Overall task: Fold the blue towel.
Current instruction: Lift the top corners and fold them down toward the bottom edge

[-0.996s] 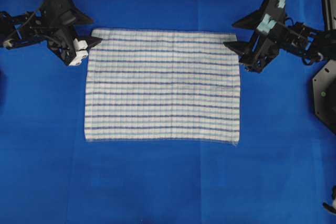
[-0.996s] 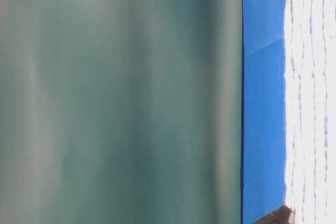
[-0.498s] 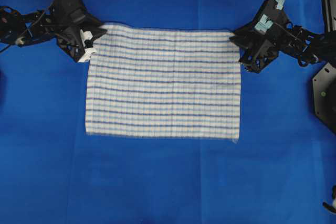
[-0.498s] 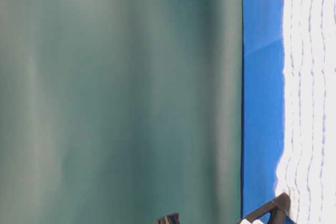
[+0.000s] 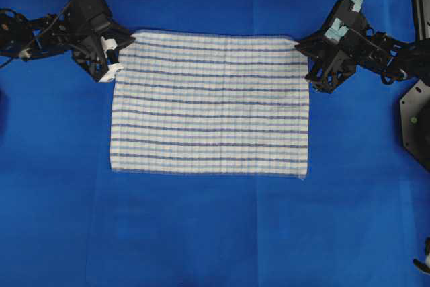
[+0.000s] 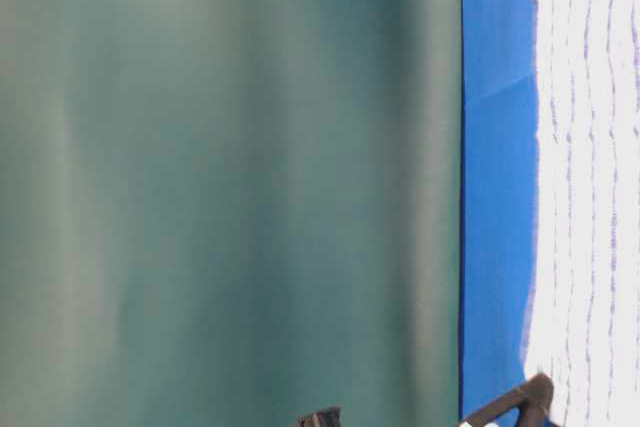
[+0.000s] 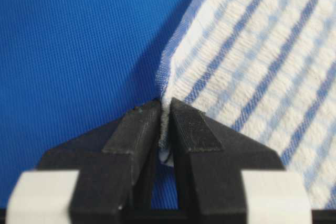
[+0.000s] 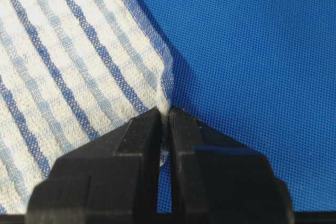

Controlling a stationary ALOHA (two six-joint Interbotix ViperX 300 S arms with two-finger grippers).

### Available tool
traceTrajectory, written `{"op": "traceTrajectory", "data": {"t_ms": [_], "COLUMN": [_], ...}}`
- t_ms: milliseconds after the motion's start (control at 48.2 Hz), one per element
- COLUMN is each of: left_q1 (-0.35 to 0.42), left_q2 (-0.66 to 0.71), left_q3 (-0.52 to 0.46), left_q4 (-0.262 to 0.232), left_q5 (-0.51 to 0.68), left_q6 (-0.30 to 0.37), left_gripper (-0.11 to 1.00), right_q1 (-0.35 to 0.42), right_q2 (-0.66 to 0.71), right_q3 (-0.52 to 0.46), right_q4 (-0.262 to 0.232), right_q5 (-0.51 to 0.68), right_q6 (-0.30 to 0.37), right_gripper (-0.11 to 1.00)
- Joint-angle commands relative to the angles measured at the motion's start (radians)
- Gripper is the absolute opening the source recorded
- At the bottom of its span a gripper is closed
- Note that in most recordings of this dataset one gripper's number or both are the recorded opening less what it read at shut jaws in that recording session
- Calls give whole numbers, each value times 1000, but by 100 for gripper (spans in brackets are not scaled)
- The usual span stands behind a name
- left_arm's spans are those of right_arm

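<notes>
both claws pinch the blue towel (image 5: 209,103) corners.

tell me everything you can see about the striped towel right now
The blue towel is a rectangular white woven cloth crossed by thin dark-blue and light-blue stripes in a check pattern. It lies spread open and unfolded on the blue table covering, long side across the overhead view. Its two far corners are pinched: the left tool is shut on the far-left corner, the right tool on the far-right one, each corner drawn up into a small peak. The near edge lies flat.
</notes>
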Motion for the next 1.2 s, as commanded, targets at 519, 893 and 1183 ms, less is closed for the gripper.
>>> {"op": "traceTrajectory", "data": {"t_ms": [519, 893, 1183], "left_q1": [-9, -97, -284], "left_q2": [-196, -301, -400], "left_q3": [3, 26, 51], "left_q4": [5, 5, 3], "left_q5": [130, 181, 190], "left_q6": [41, 29, -26], "left_gripper": [5, 5, 5], "right_q1": [6, 84, 215], "right_q2": [-236, -296, -468], "right_q3": [-6, -2, 29], "right_q4": [-2, 8, 40], "right_q5": [176, 227, 307], "right_q6": [-5, 18, 72], "right_gripper": [5, 5, 5]}}
